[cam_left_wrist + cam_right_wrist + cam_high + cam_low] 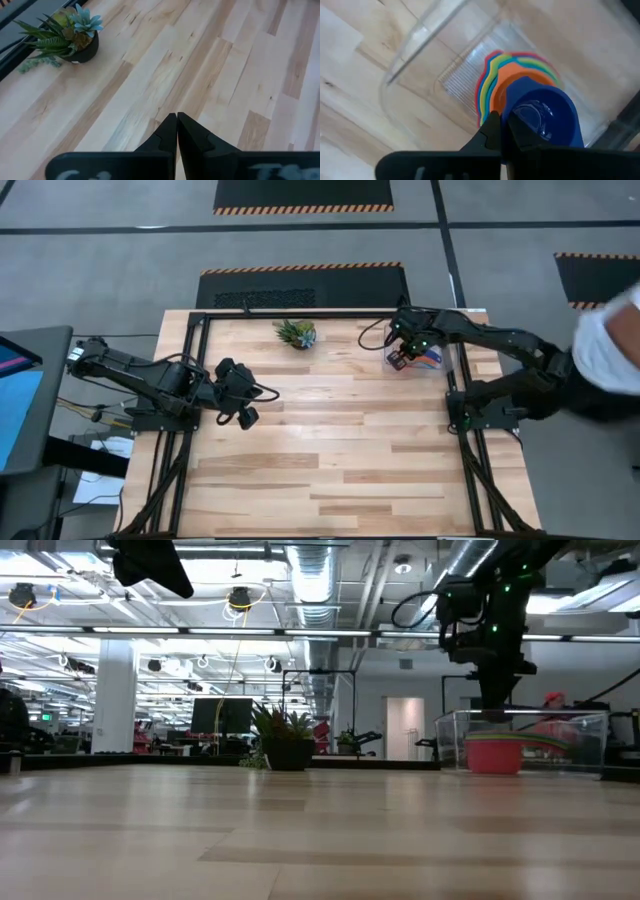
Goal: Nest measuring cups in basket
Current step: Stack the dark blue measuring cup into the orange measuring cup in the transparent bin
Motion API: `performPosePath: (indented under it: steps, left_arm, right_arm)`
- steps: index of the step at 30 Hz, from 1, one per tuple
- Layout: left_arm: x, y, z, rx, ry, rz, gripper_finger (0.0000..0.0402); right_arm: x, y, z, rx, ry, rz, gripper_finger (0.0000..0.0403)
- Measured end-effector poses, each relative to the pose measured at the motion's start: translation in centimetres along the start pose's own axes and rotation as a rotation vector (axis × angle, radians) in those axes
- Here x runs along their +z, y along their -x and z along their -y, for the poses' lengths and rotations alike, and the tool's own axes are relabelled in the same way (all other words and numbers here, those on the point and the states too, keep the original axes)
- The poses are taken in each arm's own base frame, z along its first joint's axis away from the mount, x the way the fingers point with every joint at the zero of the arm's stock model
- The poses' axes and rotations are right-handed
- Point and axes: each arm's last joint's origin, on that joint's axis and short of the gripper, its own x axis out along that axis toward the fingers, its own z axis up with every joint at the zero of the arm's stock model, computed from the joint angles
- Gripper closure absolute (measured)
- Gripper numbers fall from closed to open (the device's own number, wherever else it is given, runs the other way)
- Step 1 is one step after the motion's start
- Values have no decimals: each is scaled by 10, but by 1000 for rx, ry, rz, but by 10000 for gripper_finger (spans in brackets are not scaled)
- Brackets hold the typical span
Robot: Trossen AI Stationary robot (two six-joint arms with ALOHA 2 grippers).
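The clear basket (437, 361) (580, 730) stands at the table's far right. In it lie nested measuring cups (495, 75): red outermost (493, 755), then blue, yellow, green and orange. My right gripper (499, 131) (403, 357) reaches down into the basket, shut on the dark blue cup (545, 117), which sits over the stack. My left gripper (176, 131) (245, 416) hangs shut above the bare table at the left and touches nothing. My right gripper pinches the dark blue cup at its edge (509, 111) between its two fingers; the fingers cover the spot, so I cannot tell rim from handle. The fingers come from above, pointing steeply down. The cup faces mouth up over the orange cup (512, 80); whether it rests on it I cannot tell.
A small spiky potted plant (297, 333) (67, 37) stands at the far edge, left of the basket. A person (612, 345) is at the table's right side behind the right arm. The middle and near parts of the wooden table (330, 460) are bare.
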Motion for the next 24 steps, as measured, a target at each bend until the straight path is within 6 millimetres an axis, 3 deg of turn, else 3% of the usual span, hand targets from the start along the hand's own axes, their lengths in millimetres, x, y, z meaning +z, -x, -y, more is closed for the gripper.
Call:
performPosePath:
  steps: [4,12,24]
  left_arm:
    - [0,0,0,13,39,11,401]
    - [0,0,0,13,41,11,401]
    - [0,0,0,15,41,12,401]
  right_arm:
    - [-1,-17,-2,-9,-22,-28,396]
    - [3,-26,-5,-9,71,-33,391]
    - [4,-32,-6,-21,77,-69,323]
